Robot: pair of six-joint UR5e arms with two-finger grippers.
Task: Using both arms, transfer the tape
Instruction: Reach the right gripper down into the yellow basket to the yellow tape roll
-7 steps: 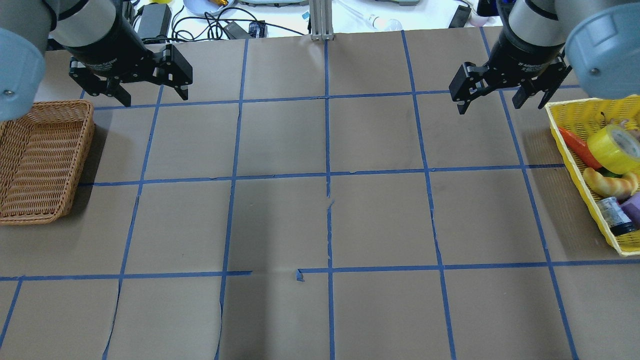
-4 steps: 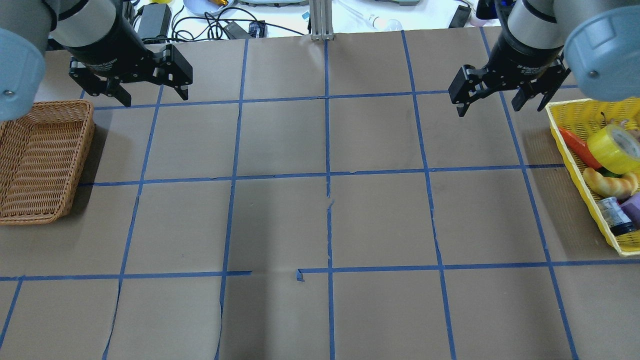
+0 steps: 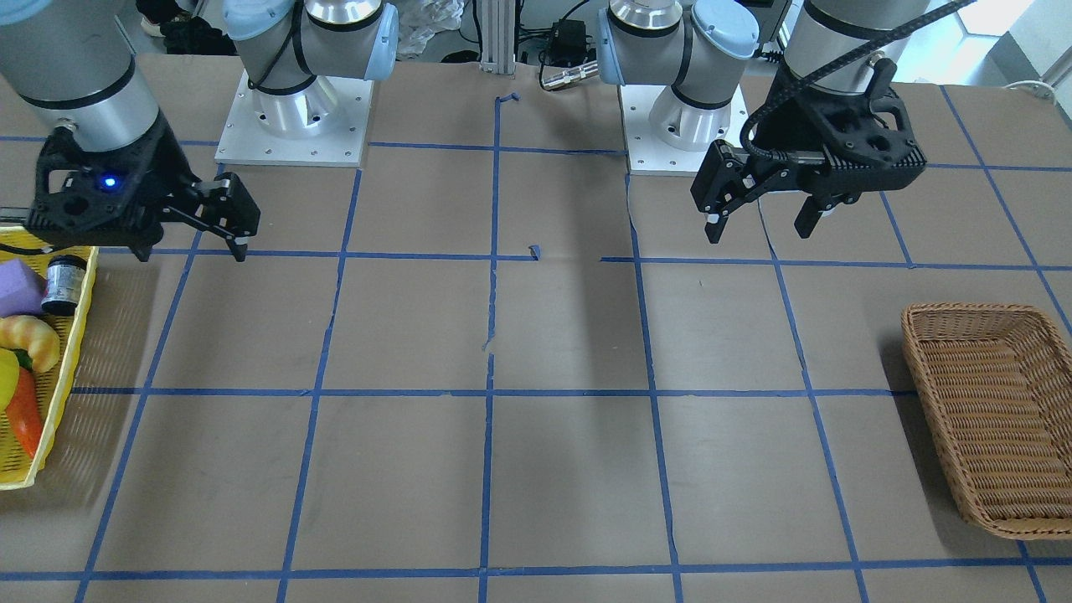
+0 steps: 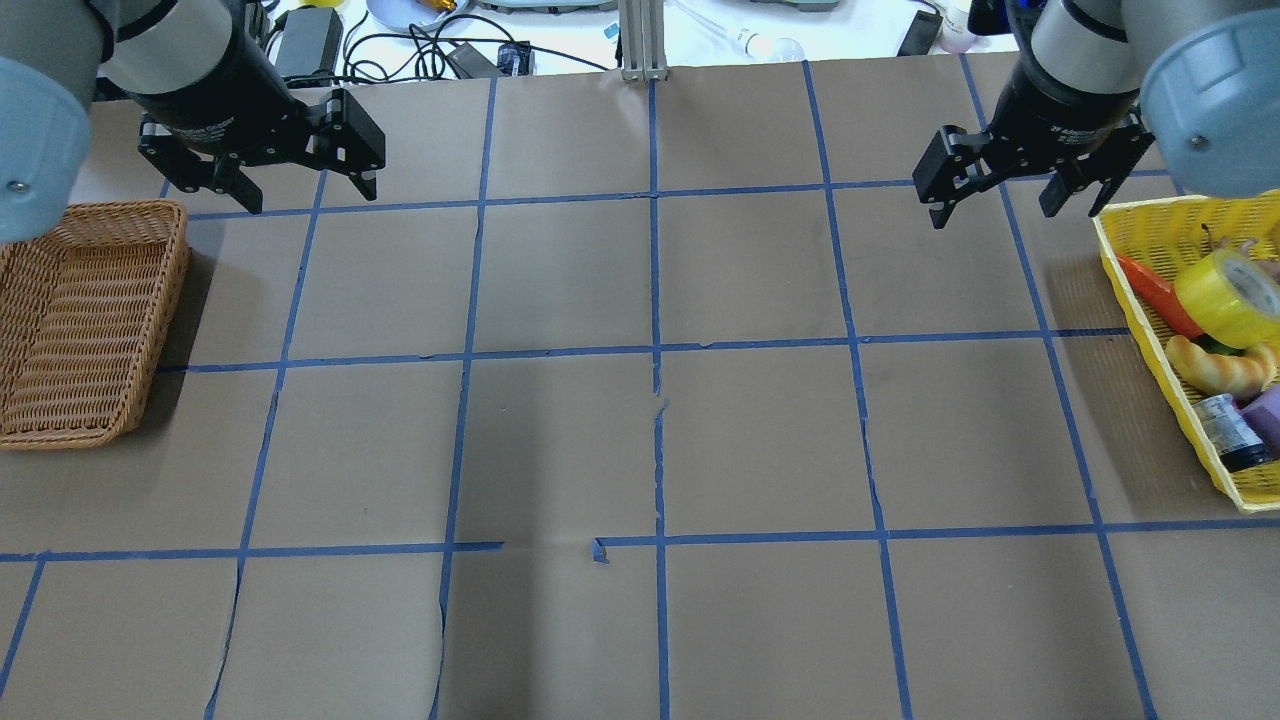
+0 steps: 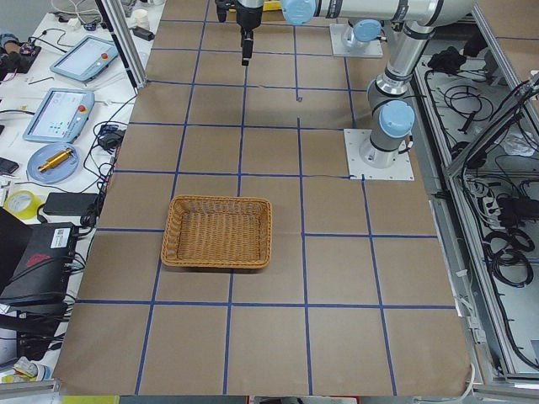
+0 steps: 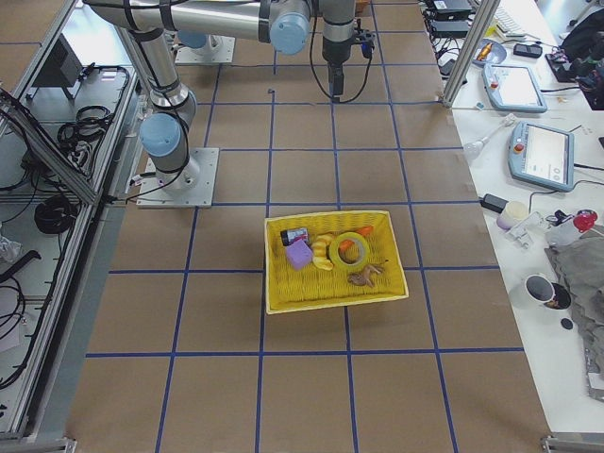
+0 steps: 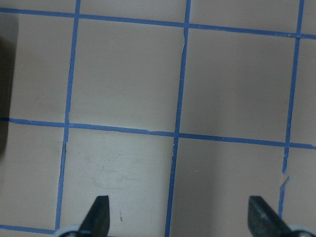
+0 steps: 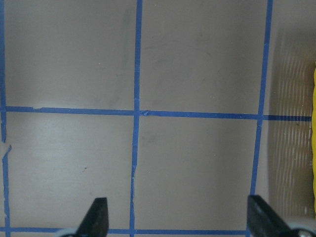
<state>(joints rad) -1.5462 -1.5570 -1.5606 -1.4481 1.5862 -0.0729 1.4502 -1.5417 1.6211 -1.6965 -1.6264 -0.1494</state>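
The yellow tape (image 4: 1228,290) lies tilted in the yellow mesh basket (image 4: 1128,285) at the table's right edge, on top of other items. It also shows in the exterior right view (image 6: 351,247). My right gripper (image 4: 993,215) is open and empty, held above the table a little left of and beyond the basket's far corner. It also shows in the front-facing view (image 3: 193,251). My left gripper (image 4: 311,197) is open and empty at the far left. The wrist views show both sets of fingertips apart over bare paper.
A brown wicker basket (image 4: 178,260) with nothing in it sits at the left edge, near my left gripper. The yellow basket also holds a carrot (image 4: 1160,292), a croissant (image 4: 1220,368), a small bottle (image 4: 1228,430) and a purple block (image 4: 1268,412). Cables and devices lie beyond the far edge.
My right gripper has moved a little to the right and farther back, closer to the yellow basket. The left arm has not moved.
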